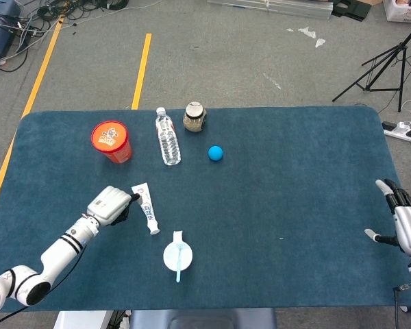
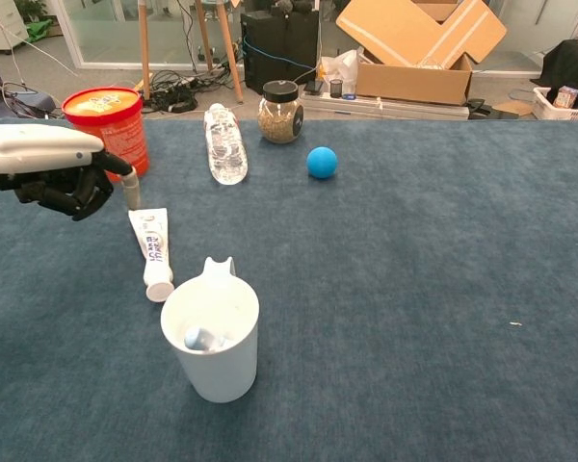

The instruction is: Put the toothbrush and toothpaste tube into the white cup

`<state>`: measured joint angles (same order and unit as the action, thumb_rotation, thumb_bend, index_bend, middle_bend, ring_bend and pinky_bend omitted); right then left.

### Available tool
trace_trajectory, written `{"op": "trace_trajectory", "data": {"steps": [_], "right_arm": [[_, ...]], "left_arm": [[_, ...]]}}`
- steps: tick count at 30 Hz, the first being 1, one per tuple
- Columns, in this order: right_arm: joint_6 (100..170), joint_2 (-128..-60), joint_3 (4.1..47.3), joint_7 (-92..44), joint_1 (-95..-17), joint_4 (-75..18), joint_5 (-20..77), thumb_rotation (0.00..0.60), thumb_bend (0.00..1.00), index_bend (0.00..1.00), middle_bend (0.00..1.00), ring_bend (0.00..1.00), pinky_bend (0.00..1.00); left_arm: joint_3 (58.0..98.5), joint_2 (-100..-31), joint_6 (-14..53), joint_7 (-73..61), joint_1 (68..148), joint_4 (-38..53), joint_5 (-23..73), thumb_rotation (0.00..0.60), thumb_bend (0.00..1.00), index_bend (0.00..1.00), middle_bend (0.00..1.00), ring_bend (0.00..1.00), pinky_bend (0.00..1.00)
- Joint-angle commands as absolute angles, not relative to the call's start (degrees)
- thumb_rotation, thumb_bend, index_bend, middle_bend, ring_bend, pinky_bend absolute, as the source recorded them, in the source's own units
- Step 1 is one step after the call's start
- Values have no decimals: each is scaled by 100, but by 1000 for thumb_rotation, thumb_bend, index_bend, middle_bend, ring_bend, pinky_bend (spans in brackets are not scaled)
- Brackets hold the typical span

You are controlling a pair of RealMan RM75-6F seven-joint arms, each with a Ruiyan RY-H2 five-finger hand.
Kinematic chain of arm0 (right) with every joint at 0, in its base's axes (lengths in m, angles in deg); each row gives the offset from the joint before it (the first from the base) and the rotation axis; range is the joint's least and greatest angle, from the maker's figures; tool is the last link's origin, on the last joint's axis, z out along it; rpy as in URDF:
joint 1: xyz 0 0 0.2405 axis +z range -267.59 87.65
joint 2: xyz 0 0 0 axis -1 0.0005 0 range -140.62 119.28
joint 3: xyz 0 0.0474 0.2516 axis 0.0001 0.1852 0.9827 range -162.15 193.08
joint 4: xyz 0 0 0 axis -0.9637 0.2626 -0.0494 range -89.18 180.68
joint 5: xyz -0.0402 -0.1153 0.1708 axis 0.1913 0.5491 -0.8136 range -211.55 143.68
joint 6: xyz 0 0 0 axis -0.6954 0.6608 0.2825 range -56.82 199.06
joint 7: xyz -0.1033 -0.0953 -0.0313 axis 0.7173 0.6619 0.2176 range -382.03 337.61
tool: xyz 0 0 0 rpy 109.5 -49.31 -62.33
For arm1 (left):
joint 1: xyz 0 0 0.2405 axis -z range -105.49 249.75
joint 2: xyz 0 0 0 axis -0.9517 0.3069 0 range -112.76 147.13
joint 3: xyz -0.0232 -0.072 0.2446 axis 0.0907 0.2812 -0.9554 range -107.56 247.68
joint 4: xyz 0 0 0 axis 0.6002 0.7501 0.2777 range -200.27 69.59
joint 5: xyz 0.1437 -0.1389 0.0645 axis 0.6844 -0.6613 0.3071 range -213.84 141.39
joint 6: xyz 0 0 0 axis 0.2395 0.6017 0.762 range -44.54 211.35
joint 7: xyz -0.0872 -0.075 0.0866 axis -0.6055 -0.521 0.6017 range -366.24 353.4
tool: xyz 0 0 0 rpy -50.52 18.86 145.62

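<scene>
- Now the left hand (image 1: 110,203) hovers with fingers curled in, holding nothing, just left of the toothpaste tube (image 1: 146,208).
- That tube lies flat, long axis pointing toward the white cup (image 2: 212,337).
- Far off, the right hand (image 1: 405,223) hovers still with fingers spread.

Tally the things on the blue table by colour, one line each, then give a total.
White: 2, the white plastic cup and the white toothpaste tube
Red: 1, the red tub
Clear: 2, the plastic water bottle and the glass jar
Blue: 2, the light-blue toothbrush and the blue ball
Total: 7
</scene>
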<state>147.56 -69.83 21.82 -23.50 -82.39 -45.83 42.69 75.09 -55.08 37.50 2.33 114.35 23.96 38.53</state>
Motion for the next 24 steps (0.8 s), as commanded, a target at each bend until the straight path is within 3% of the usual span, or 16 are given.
{"op": "trace_trajectory", "data": {"steps": [1,10,24], "right_arm": [[14757,-6979,2179,-2359,-8240,-4585,4276,600,0,120,95,153,572],[14739,-6971,2177,-2367,-8235,-4582,4271,600,0,120,95,153,572],[14749,-6956,2183,-2406,-8241,-4583,4268,600,0,120,96,153,572]], "left_arm": [[7509,-5602,3827,229,11514,2391,3849,600,1000,357,1000,1000,953],[7487,-5851,3945,148,11692,2300,3986,600,1000,311,1000,1000,954],[7405,-6050,4364,489,11958,2248,3537,600,1000,319,1000,1000,957]]}}
